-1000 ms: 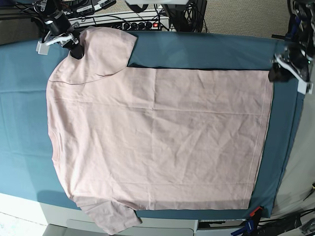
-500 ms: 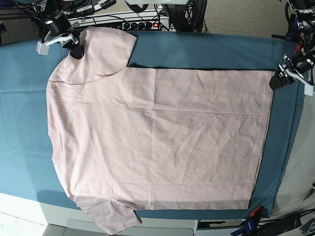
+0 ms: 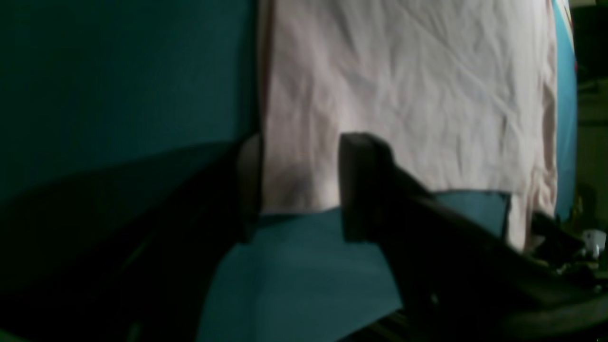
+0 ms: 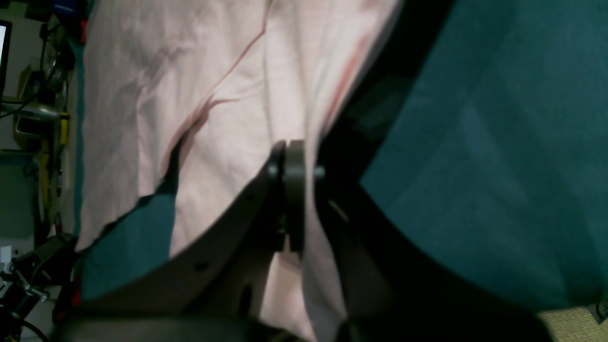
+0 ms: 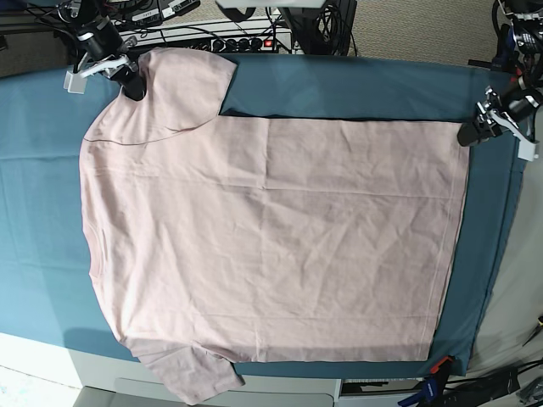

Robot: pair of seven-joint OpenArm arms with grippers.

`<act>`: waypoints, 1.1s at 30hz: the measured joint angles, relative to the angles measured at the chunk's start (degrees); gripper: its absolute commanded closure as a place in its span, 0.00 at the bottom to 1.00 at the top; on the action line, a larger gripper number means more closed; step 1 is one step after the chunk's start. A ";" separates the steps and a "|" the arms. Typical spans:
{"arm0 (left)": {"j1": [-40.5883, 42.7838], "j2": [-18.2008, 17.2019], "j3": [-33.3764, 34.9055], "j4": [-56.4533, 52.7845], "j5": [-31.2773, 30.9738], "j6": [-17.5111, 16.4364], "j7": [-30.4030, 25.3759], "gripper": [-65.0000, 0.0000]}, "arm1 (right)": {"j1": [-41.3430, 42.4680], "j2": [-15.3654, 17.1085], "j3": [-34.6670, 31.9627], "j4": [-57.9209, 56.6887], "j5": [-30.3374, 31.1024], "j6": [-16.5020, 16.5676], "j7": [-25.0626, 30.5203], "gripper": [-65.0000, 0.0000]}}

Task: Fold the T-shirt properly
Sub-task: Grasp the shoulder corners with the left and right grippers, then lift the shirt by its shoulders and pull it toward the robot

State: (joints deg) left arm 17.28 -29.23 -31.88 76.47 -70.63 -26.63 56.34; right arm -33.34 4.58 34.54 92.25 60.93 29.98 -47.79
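The pale pink T-shirt [image 5: 271, 237] lies spread flat, plain side up, on the teal cloth [image 5: 339, 89], with its collar side to the left and its hem to the right. My right gripper [image 5: 133, 86] is at the far left sleeve, shut on the T-shirt's cloth [image 4: 228, 118]; in the right wrist view the right gripper [image 4: 289, 190] has its jaws pressed together on a pink fold. My left gripper [image 5: 469, 134] is at the far right hem corner. In the left wrist view the left gripper [image 3: 304, 190] stands open, straddling that corner of the T-shirt [image 3: 403, 85].
A power strip and cables [image 5: 246, 41] run behind the far edge. Clamps [image 5: 437, 373] sit at the near right corner. The teal cloth ends near the right side, with grey floor [image 5: 517, 280] beyond. The near sleeve hangs over the table's white front edge [image 5: 51, 356].
My left gripper has shifted slightly left and down onto the hem corner. My right gripper has stayed in place, still shut on the sleeve. The T-shirt lies as before.
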 measured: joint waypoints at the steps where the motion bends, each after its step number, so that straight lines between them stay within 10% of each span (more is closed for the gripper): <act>1: 0.09 0.00 0.98 0.02 -0.59 -0.02 0.02 0.58 | 0.00 0.00 0.00 0.00 0.00 0.00 0.00 1.00; 10: -0.50 0.04 5.20 0.39 -1.03 -0.48 -0.85 0.69 | -1.03 0.00 -0.02 0.00 1.73 0.09 -0.17 1.00; 14: -0.37 0.20 5.38 0.09 -0.02 -0.37 -0.37 1.00 | -1.18 0.00 0.00 -0.04 2.10 0.09 -0.22 1.00; 33: 11.30 -1.70 1.20 12.90 3.34 -0.42 3.93 1.00 | -5.66 6.91 0.07 -0.02 3.30 3.98 -4.31 1.00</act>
State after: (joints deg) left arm 28.58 -30.94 -30.68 89.36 -67.29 -27.05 60.27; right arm -39.00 11.49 34.61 92.23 64.23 33.95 -52.10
